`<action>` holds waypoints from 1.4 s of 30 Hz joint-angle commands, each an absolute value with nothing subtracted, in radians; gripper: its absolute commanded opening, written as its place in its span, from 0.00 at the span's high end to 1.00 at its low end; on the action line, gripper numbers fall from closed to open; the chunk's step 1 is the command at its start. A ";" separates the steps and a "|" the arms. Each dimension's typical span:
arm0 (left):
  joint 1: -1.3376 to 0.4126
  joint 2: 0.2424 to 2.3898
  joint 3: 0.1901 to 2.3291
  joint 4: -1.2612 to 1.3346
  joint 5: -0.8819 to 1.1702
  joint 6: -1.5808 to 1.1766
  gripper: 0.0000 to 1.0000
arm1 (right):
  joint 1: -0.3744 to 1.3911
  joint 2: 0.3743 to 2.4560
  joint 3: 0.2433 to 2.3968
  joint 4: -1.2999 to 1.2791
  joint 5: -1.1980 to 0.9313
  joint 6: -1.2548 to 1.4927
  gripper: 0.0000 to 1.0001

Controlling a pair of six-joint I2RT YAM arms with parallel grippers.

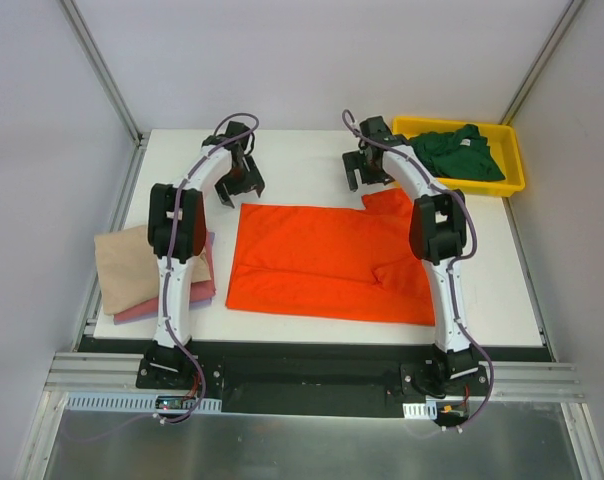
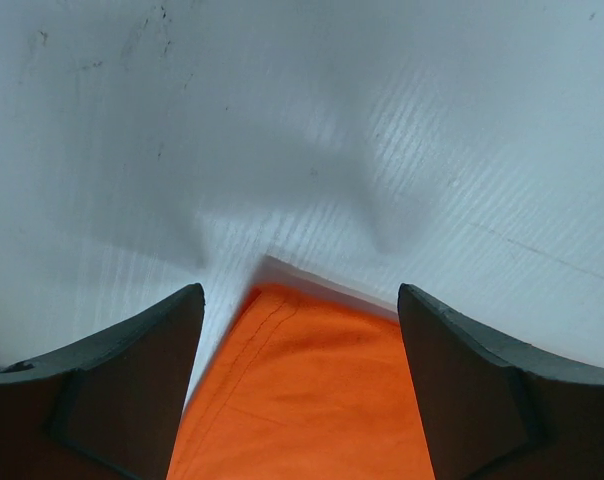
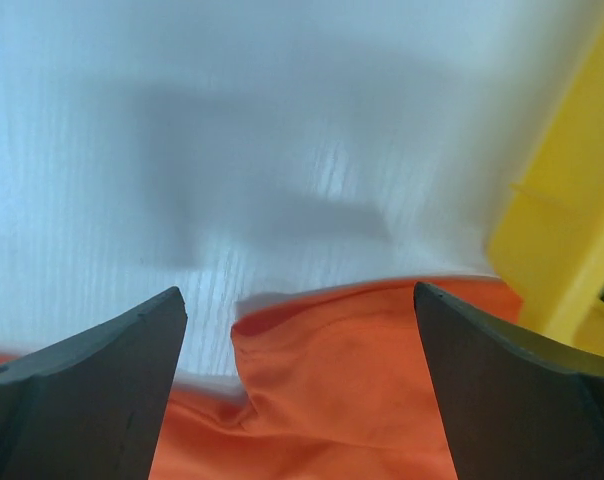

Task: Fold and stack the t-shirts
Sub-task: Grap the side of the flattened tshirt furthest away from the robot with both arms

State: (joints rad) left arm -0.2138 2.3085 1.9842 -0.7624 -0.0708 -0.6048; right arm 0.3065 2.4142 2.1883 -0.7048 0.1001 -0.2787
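The orange-red t-shirt [image 1: 327, 262] lies flat in the middle of the white table. My left gripper [image 1: 240, 190] is open just above its far left corner [image 2: 312, 390], the cloth showing between the fingers. My right gripper [image 1: 366, 175] is open above its far right sleeve [image 3: 332, 370]. Neither holds cloth. The dark green t-shirt [image 1: 460, 153] lies crumpled in the yellow tray [image 1: 515, 160]. The tan t-shirt [image 1: 130, 268] lies folded on the pink t-shirt [image 1: 178, 296] at the left edge.
The yellow tray's wall [image 3: 567, 220] stands close to the right of my right gripper. The white table [image 1: 302, 150] ends at metal frame rails on the left, right and near sides.
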 commanded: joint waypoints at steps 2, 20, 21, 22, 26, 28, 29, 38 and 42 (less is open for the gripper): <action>-0.199 2.355 2.039 -0.819 -0.039 -0.670 0.26 | 0.313 2.483 2.275 -0.816 0.207 -0.201 0.01; -0.201 2.318 1.913 -0.841 -0.032 -0.686 1.00 | 0.296 2.395 2.125 -0.848 0.373 -0.091 0.15; -0.201 2.313 1.911 -0.841 -0.034 -0.683 1.00 | 0.293 2.387 2.111 -0.847 0.385 -0.083 0.15; -0.201 2.310 1.911 -0.841 -0.031 -0.677 1.00 | 0.290 2.379 2.106 -0.847 0.384 -0.083 0.15; -0.201 2.295 1.913 -0.841 -0.043 -0.670 1.00 | 0.278 2.368 2.079 -0.851 0.361 -0.072 0.18; -0.201 2.287 1.911 -0.839 -0.046 -0.669 1.00 | 0.278 2.367 2.071 -0.853 0.357 -0.063 0.29; -0.201 2.283 1.910 -0.839 -0.045 -0.669 1.00 | 0.276 2.365 2.068 -0.851 0.353 -0.057 0.37; -0.216 2.221 1.905 -0.836 -0.043 -0.646 1.00 | 0.284 2.267 2.002 -0.752 0.313 -0.035 0.92; -0.224 2.166 1.859 -0.824 -0.038 -0.637 1.00 | 0.288 2.146 1.863 -0.675 0.334 -0.002 0.99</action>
State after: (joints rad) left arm -0.2066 2.2860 1.8961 -0.7940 -0.0292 -0.6670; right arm 0.2810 2.3241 1.9598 -0.7368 0.3122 -0.0425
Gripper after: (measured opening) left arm 0.009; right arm 0.023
